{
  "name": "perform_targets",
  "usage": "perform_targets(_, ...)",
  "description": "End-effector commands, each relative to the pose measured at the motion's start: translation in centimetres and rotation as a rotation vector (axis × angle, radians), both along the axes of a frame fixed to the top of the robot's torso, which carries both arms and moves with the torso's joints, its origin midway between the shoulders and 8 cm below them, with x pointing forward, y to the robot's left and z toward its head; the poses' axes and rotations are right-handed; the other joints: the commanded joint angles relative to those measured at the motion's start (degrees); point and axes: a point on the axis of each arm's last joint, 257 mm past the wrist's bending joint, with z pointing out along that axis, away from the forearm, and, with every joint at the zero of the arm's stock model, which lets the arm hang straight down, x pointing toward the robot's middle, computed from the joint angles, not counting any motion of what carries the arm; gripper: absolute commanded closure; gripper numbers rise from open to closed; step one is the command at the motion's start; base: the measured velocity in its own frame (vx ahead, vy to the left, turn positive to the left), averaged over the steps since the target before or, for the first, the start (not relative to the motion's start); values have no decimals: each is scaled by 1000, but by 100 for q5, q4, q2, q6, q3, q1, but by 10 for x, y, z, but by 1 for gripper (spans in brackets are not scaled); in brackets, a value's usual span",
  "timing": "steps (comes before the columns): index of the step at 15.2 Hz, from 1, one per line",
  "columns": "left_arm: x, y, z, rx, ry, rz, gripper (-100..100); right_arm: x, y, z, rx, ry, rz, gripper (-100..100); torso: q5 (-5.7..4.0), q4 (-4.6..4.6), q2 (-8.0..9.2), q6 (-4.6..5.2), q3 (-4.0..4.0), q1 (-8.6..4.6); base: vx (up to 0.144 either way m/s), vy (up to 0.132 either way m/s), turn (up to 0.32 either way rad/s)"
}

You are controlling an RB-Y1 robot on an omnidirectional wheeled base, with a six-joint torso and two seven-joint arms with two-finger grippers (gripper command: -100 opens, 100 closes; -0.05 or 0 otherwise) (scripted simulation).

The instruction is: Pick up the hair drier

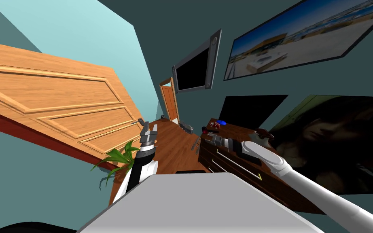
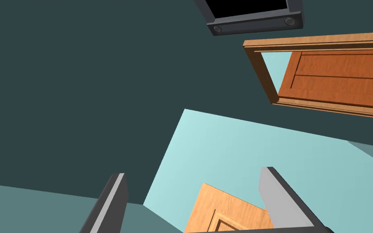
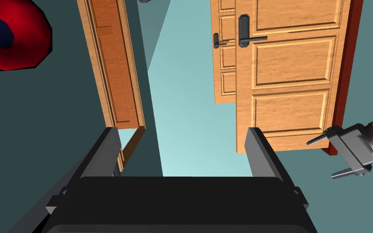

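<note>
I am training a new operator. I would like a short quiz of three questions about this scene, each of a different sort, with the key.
1. True or false: the right gripper is shut on a thing.
2. Which arm reaches over the dresser? A: left. B: right. C: both.
3. Fill in: the fingers of the left gripper are ___.

Key: 1 false; 2 B; 3 open.
</note>
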Motion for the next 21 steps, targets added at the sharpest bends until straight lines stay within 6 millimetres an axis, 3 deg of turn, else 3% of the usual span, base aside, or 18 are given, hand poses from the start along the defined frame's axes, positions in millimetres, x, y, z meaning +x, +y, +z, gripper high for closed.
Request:
perform_targets(1,0,0,0,0,0,0,0,0,-8,-8,-58,-1,6,-100,0,0,0,0,0,0,12,18,59)
perform_targets(2,0,0,0,0,0,0,0,2,-22,-17,-119,19,11,-100,0,0,1,1,1,-2,14,27,136)
perform_targets(4,0,0,0,0,0,0,0,2,-25,-22,-156,10,15,-100,0,1,2,0,1,0,15,23,102)
perform_targets(5,0,0,0,0,0,0,0,3,-42,-29,-219,31,17,-100,0,1,2,2,1,-1,21,26,124)
perform_targets(7,0,0,0,0,0,0,0,3,-45,-34,-253,23,20,-100,0,0,0,0,0,0,19,24,101)
perform_targets(8,0,0,0,0,0,0,0,4,-62,-40,-314,44,21,-100,0,0,2,3,1,-1,15,27,126)
perform_targets(11,0,0,0,0,0,0,0,5,-66,-44,-348,36,24,-100,0,1,3,3,2,-1,15,19,52)
perform_targets(12,0,0,0,0,0,0,0,6,-85,-50,-415,56,23,-100,-1,1,5,4,3,-4,14,22,84)
perform_targets(14,0,0,0,0,0,0,0,6,-89,-53,-440,50,26,-100,0,1,3,0,2,0,16,23,100)
perform_targets(15,0,0,0,0,0,0,0,6,-108,-58,-503,71,23,-100,0,1,3,2,2,-1,20,28,149)
perform_targets(17,0,0,0,0,0,0,0,7,-112,-61,-530,65,25,-100,1,0,0,1,1,2,21,24,91)
perform_targets(18,0,0,0,0,0,0,0,7,-132,-64,-593,86,21,-100,0,1,2,3,1,0,21,22,122)
perform_targets(20,0,0,0,0,0,0,0,7,-135,-66,-615,81,23,-100,0,0,0,0,0,0,22,20,88)
perform_targets(21,0,0,0,0,0,0,0,7,-156,-69,-677,101,18,-100,0,0,1,3,1,-1,26,28,104)
